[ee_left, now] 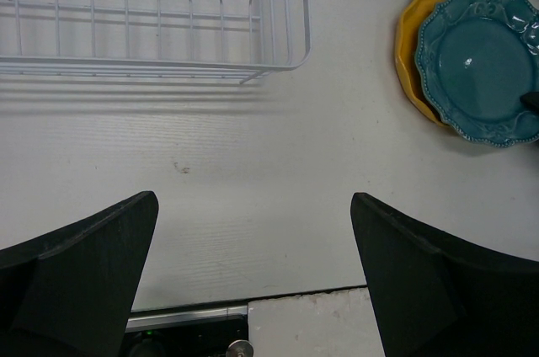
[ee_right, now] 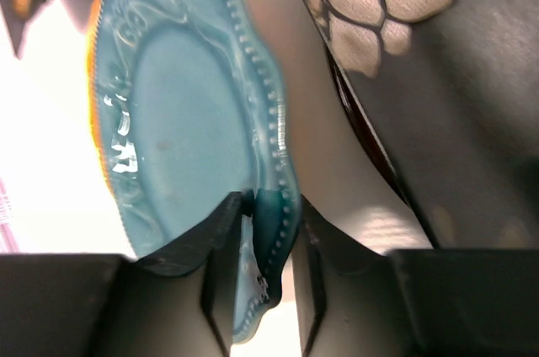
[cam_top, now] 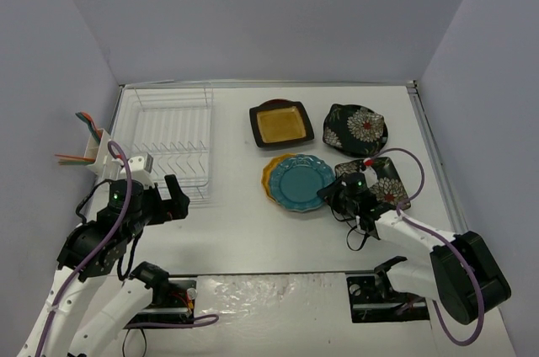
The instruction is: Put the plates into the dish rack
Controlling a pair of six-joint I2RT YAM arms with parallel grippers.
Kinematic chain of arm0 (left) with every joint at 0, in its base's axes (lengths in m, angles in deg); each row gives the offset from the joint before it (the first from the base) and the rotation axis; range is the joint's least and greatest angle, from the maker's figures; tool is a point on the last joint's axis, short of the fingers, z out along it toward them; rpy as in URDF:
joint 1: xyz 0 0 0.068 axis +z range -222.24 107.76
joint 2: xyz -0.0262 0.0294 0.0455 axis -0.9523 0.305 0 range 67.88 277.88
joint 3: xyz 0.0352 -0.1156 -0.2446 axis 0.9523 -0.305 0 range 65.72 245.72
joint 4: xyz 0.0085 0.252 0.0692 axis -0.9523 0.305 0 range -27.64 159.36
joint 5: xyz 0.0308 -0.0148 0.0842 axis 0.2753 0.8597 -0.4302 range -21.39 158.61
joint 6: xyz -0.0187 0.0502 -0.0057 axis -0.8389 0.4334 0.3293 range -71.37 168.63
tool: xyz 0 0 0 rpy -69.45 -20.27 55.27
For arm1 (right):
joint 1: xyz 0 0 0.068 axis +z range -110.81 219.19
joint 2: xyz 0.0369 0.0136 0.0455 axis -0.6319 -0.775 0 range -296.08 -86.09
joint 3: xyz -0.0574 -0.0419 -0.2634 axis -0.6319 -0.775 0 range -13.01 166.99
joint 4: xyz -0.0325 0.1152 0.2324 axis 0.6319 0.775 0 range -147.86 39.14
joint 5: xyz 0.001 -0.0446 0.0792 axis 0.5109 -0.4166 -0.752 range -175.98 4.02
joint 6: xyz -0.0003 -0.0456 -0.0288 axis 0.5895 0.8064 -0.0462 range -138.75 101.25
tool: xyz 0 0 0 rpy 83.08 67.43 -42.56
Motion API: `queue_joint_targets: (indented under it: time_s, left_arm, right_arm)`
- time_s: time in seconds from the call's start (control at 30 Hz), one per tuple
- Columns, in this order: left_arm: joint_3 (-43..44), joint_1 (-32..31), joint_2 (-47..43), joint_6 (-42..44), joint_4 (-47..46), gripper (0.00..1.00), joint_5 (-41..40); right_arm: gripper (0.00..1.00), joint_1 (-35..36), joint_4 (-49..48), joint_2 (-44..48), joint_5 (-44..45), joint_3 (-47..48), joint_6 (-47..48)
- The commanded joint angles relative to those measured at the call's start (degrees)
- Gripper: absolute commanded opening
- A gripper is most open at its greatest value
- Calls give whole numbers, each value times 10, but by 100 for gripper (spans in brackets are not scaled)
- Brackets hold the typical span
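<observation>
Between right claw [ee_right: 269,214] tips, teal plate [ee_right: 185,121]

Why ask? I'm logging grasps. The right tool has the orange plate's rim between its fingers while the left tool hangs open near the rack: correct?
Not quite. The right wrist view shows the right tool has the rim of the teal plate between its fingers, not that of the orange plate, which lies underneath. The left tool does hang open near the rack.
</observation>
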State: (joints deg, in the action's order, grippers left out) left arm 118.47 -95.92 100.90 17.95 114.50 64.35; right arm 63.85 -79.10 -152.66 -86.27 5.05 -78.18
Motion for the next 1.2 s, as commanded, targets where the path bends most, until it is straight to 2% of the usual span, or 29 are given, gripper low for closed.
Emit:
queue_joint_targets:
  time_s: [0.0,0.2,0.47,0.7,1.0,1.17]
  left_arm:
    - [25,-2,16,-2,-28,97,6]
    - [33,-2,22,-5,-36,97,8]
    - [52,-2,48,-17,-62,97,40]
    - [85,-3,101,-54,-121,97,133]
    - [83,-4,179,-119,-255,97,234]
    - [81,-18,226,-149,-344,97,260]
  right_arm:
    - [14,-14,-20,19,9,-7,10]
    - [0,-24,27,67,-11,15,21]
    - [0,-41,66,119,-46,70,35]
    - [0,-51,77,145,-95,125,38]
    - [0,-53,71,158,-184,199,44]
    - [0,-54,19,154,-254,219,24]
